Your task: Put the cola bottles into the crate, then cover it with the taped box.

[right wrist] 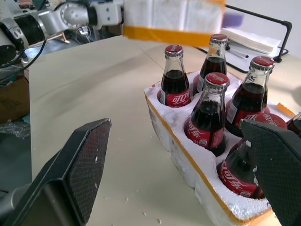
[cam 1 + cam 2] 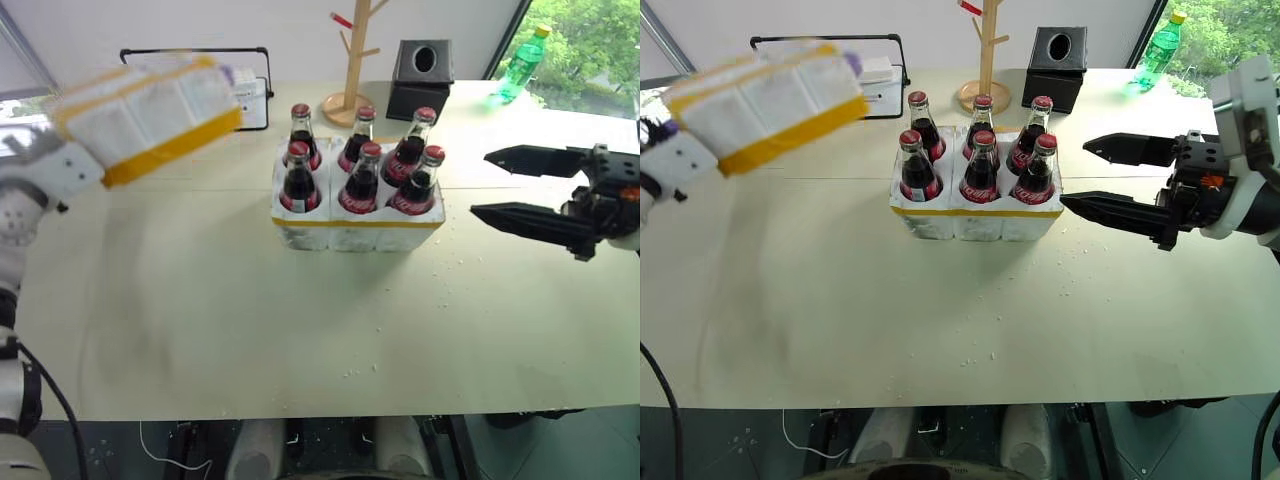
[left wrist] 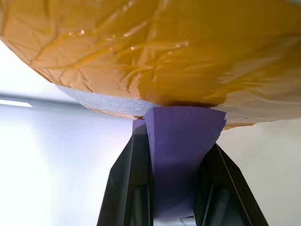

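Several cola bottles (image 2: 360, 180) with red caps stand upright in the wells of the crate (image 2: 355, 232), a low white foam block with a yellow strip, at the middle of the table. The taped box (image 2: 145, 115), white foam with wide yellow bands, hangs tilted in the air to the left of the crate and above the table. My left gripper (image 3: 178, 141) is shut on a purple tab (image 3: 181, 165) at the box's edge. To the right of the crate my right gripper (image 2: 480, 185) stands open and level, with its fingertips pointing at the crate and nothing between them.
Behind the crate stand a wooden peg rack (image 2: 355, 60) and a black tissue box (image 2: 420, 75). A green plastic bottle (image 2: 523, 62) is at the far right corner, a black-framed stand with papers (image 2: 250, 95) at the back left. The pale table (image 2: 300, 330) ends near me.
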`<action>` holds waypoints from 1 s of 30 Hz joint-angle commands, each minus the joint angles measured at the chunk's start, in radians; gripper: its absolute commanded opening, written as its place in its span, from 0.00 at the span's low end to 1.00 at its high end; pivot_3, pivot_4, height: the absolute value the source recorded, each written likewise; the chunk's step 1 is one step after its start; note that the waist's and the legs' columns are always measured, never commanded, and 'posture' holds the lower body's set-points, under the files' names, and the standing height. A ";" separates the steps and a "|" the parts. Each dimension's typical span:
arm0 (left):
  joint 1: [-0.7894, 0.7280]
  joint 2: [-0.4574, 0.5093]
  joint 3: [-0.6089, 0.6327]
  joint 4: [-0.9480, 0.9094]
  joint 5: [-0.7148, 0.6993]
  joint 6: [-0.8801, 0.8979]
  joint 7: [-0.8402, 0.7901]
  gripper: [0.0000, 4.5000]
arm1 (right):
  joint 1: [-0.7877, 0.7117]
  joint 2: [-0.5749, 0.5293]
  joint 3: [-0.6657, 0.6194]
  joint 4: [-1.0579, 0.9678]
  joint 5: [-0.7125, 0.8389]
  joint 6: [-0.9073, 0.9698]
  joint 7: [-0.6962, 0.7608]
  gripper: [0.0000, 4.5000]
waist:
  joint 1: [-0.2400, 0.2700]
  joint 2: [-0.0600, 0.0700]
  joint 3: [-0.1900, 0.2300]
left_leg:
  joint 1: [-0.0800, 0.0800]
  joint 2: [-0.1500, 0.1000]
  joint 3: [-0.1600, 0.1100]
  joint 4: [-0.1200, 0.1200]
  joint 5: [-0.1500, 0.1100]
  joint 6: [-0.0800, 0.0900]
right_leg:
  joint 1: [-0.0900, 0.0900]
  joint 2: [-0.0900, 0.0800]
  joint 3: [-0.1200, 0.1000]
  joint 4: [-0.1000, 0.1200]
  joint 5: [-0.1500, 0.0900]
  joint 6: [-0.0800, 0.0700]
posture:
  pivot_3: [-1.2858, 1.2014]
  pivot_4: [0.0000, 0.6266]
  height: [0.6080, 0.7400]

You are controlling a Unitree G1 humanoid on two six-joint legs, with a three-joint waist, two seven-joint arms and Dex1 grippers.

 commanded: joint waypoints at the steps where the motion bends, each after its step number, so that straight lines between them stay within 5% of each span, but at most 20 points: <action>1: -0.115 -0.008 0.006 -0.092 -0.029 0.007 -0.055 0.09 | 0.003 -0.006 -0.025 -0.004 -0.015 -0.031 -0.004 1.00 | -0.001 0.000 0.000 | 0.000 0.000 0.000 0.000 0.000 0.001 | 0.001 0.000 0.000 0.000 0.000 0.000 | 0.52 0.24 1.00; 14: -0.233 -0.204 -0.078 -0.471 -0.101 0.064 -0.339 0.09 | 0.067 0.021 -0.043 -0.036 -0.046 -0.076 -0.039 1.00 | -0.002 -0.001 0.000 | 0.001 0.001 0.002 0.002 0.000 0.002 | 0.003 0.003 0.001 0.000 0.001 0.004 | 0.52 0.24 1.00; 30: -0.076 -0.206 -0.122 -0.811 -0.002 0.177 -0.449 0.09 | 0.064 0.052 -0.027 -0.029 -0.047 -0.100 -0.075 1.00 | -0.001 -0.001 0.000 | 0.003 0.002 0.000 0.002 0.000 0.002 | 0.006 0.006 0.003 -0.002 0.001 0.004 | 0.52 0.24 1.00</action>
